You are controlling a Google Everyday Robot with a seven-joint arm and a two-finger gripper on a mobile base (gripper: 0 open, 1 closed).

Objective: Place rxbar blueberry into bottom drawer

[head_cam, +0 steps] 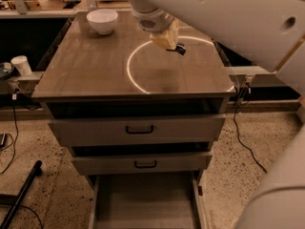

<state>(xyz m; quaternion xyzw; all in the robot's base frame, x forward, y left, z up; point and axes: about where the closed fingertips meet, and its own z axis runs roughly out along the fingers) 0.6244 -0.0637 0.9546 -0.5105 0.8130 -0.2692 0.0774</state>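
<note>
The white arm [228,18] fills the upper right of the frame and reaches down toward the middle top. Below it stands the cabinet [217,128], whose flat top [86,70] takes up the centre and carries a bright ring of light [129,73]. Under the top are the two upper drawers [95,128], each with a black handle, both slightly out. The bottom drawer [143,204] is pulled well out at the lower edge of the frame, its floor bare. A white bowl [102,21] sits at the upper left corner of the top, and a pale cup [21,65] stands off the cabinet at the far left. The gripper [170,43] hangs over the upper middle of the top, above the ring's upper left arc and well apart from the bowl. A small dark piece juts from its lower right tip. I take this to be the bar [180,49] pinched in closed jaws, since no bar lies anywhere on the top. Only a short end shows, pointing to the lower right, so its long axis cannot be told with certainty. The bottom drawer lies straight down the frame from the gripper, slightly left. The coming move therefore probably calls for carrying the bar out past the top's front edge and both upper drawer fronts, then lowering it. Clipping those fronts is the likely risk.
</note>
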